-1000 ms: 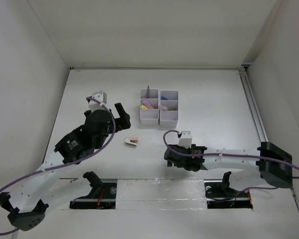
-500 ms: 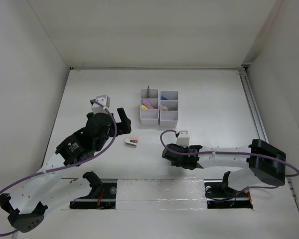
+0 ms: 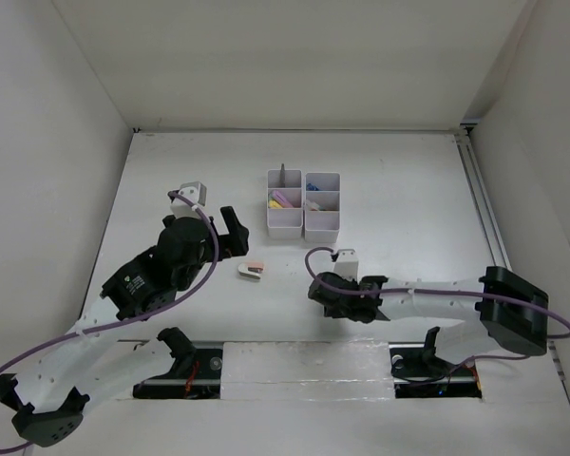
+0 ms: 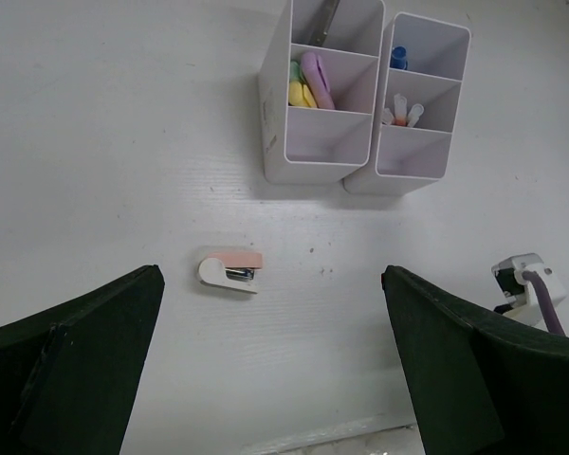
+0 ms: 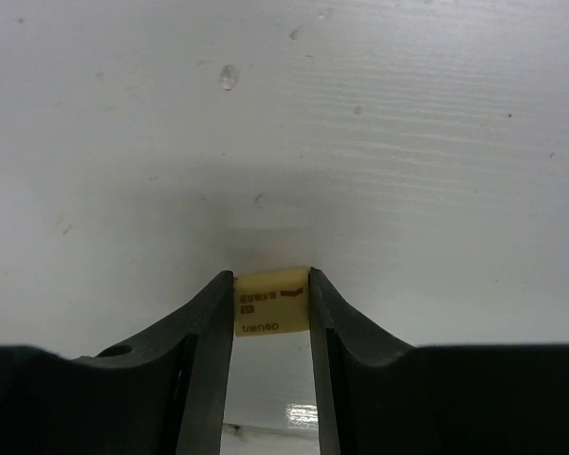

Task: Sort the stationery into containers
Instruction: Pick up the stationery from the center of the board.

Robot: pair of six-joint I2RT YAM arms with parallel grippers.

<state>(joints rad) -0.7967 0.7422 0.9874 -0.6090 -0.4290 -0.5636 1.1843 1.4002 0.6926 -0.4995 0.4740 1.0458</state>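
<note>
Tan eraser (image 5: pixel 272 301) w/ dark print sits betw. the two fingers (image 5: pixel 209 322) of the right gripper (image 5: pixel 271 284), both pads pressed on its sides: clenched on it. It's low over the white counter (image 3: pixel 408 190), toward the near edge. Can't tell if it touches the surface.

Left of it, well apart, the white-pink stapler (image 4: pixel 230 269) lies flat on its side on the counter. The left gripper (image 4: pixel 272 284) hangs above the stapler, jaws spread wide, nothing in them.

Further back, mid-counter, are the containers (image 4: pixel 327 171): two white 3-compartment organisers side by side, touching.
- Left one: scissors (image 4: pixel 328 19) in the far cell; yellow highlighter (image 4: pixel 299 93) and pink highlighter (image 4: pixel 317 78) in the middle cell.
- Right one: blue-capped glue bottle (image 4: pixel 398 59) in the far cell; pens (image 4: pixel 403 109) in the middle cell.
</note>
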